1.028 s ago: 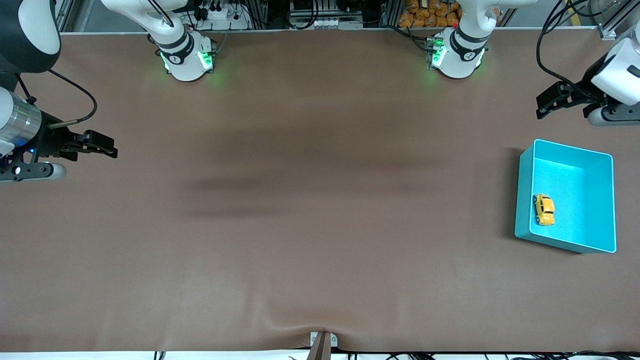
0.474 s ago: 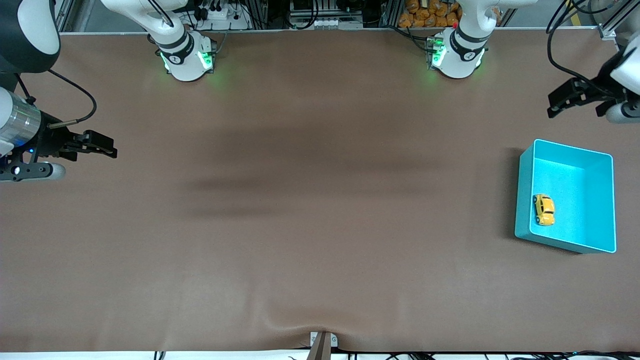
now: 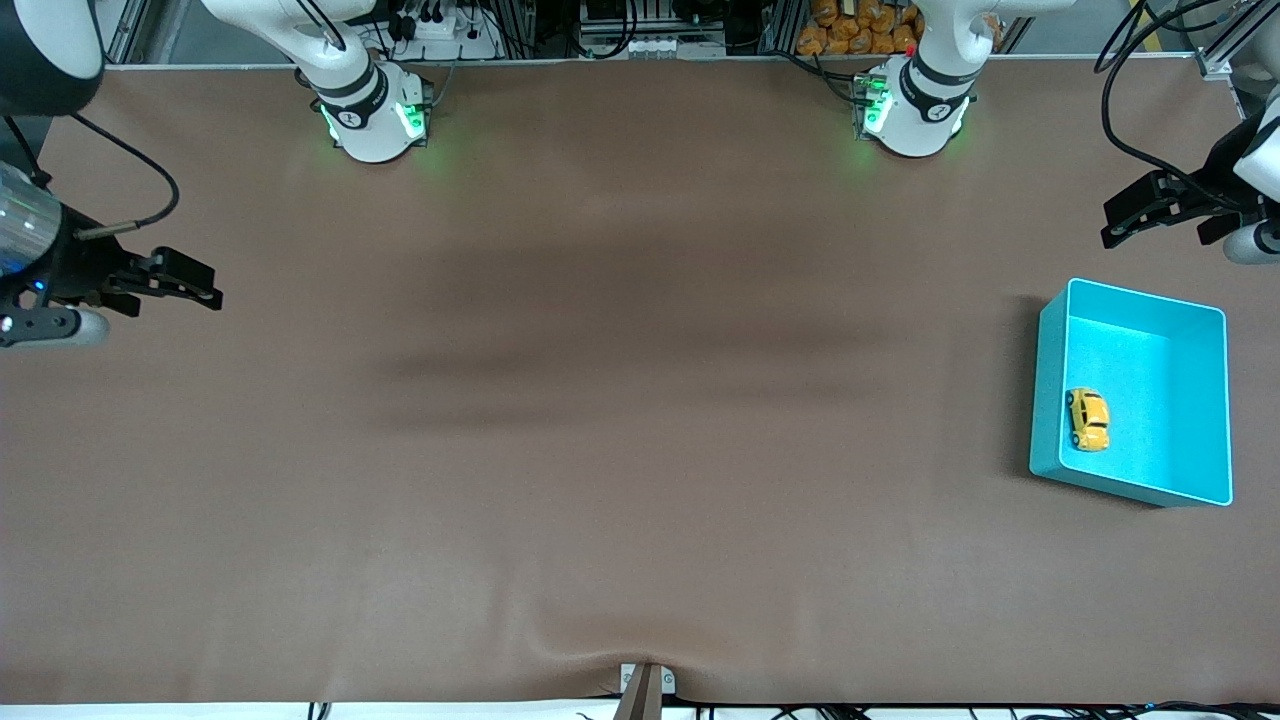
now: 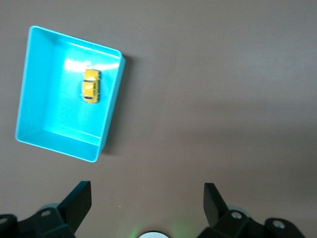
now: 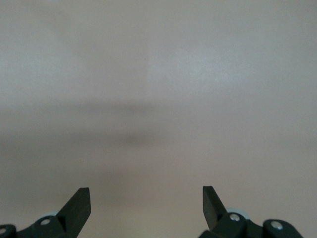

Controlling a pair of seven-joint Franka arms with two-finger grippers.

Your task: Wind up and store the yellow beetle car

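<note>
Brown table (image 3: 640,400), turquoise bin (image 3: 1046,400)

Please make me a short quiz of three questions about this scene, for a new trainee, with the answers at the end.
1. True or false: the yellow car lies inside the turquoise bin.
2. Which gripper is over the bin's end of the table? A: left gripper. B: right gripper.
3. Fill in: both grippers are ____ and hold nothing.

Key: 1 true; 2 A; 3 open.
</note>
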